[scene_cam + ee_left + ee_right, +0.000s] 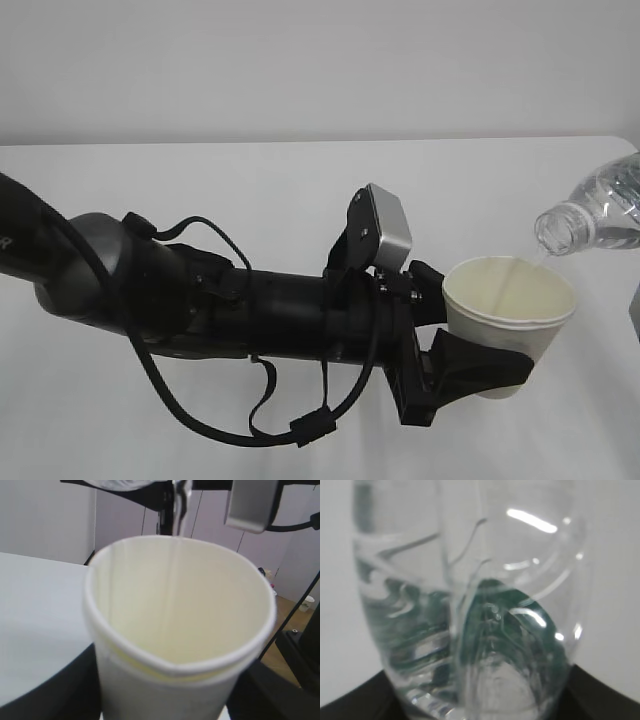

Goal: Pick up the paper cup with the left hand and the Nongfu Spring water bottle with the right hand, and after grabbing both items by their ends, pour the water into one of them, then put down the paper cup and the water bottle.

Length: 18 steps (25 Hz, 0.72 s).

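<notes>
My left gripper (478, 362) is shut on the white paper cup (508, 320) and holds it upright above the table, low on its wall. In the left wrist view the paper cup (175, 630) fills the frame, with black fingers (45, 690) on both sides. The clear water bottle (598, 215) comes in from the right edge, tilted neck-down over the cup's rim. A thin stream of water (522, 272) runs from its mouth into the cup. In the right wrist view the water bottle (470, 605) fills the frame, and the right gripper (480, 707) is shut on it.
A white table (250, 190) lies under both arms, against a plain pale wall. The black left arm (200, 300) with looping cables and a silver-grey box (388, 230) stretches across the lower left and middle. A dark edge (634, 310) shows at the far right.
</notes>
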Available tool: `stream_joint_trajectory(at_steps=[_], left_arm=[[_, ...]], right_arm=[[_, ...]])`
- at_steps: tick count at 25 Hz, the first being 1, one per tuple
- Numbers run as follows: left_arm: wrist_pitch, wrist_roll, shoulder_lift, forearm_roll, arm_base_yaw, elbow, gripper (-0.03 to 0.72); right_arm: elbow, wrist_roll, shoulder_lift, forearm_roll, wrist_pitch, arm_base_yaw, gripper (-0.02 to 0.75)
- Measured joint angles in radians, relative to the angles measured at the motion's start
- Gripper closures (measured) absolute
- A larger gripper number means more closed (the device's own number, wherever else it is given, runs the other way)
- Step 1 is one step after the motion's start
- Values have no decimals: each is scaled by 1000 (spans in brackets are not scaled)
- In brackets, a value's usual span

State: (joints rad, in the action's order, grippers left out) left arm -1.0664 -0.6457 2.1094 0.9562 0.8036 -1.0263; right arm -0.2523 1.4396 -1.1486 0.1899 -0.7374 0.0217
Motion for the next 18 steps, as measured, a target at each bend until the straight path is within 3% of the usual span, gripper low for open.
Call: stream_joint_trajectory(at_steps=[18], left_arm=[[0,0,0,0,0,0,207]], right_arm=[[0,4,0,0,0,0,291]])
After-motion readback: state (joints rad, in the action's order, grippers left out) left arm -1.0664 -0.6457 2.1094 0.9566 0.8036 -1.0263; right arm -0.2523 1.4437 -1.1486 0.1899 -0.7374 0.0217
